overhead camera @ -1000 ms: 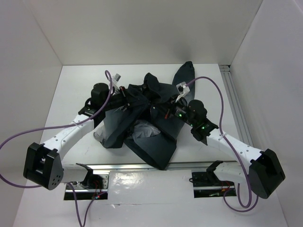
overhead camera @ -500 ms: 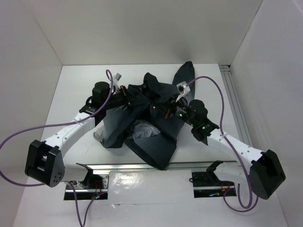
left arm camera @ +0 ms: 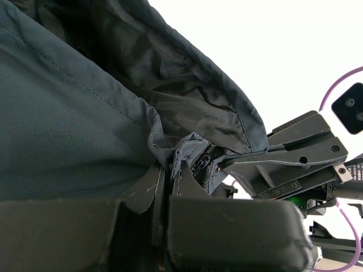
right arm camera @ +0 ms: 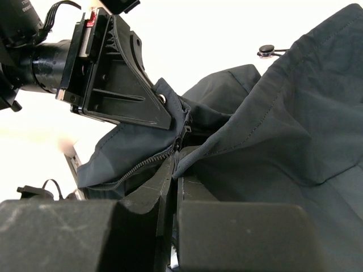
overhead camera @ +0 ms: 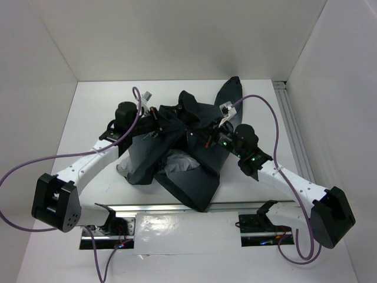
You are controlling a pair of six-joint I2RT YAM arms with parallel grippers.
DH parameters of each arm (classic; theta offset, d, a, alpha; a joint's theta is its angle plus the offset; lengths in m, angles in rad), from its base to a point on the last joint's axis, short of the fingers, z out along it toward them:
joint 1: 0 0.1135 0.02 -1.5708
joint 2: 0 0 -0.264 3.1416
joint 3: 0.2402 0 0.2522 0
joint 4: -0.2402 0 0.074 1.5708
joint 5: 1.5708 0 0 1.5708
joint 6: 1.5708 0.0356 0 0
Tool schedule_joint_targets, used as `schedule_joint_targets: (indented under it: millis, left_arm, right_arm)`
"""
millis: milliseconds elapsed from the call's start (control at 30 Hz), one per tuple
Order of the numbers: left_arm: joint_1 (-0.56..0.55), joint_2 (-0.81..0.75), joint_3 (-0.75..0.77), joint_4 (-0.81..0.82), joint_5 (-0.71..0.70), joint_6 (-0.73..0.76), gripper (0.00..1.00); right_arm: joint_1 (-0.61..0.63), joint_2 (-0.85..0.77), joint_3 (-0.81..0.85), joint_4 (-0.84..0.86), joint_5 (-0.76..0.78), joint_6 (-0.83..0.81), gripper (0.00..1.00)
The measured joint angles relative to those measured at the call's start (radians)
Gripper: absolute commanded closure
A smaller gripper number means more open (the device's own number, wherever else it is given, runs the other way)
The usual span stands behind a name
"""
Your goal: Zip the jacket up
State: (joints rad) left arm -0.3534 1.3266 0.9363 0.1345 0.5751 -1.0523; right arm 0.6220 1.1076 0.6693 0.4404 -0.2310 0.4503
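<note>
Two tools meet over one jacket (overhead camera: 194,177) in the top view. The dark garment lies crumpled in the middle of the white tabletop (overhead camera: 94,112), with a patch of light grey lining (overhead camera: 177,162) showing near its front. The left tool (overhead camera: 160,122) reaches into the heap from the left and the right tool (overhead camera: 199,137) from the right, the two close together on the upper folds.

In the left wrist view, the left tool's jaws are pressed together on a puckered edge of the jacket. The right tool's black frame sits just beside that pinch.

In the right wrist view, the right tool's jaws are closed on a fold of the fabric at the end of a run of zipper teeth (right arm camera: 144,166). The left tool is just above, against the same edge.
</note>
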Motion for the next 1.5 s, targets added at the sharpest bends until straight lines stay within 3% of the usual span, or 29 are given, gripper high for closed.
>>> schedule_joint_targets:
  millis: [1500]
  left_arm:
    - [0.033, 0.035, 0.019, 0.007, 0.094, -0.028, 1.0]
  right_arm:
    - [0.0, 0.029, 0.016, -0.011, -0.036, -0.022, 1.0]
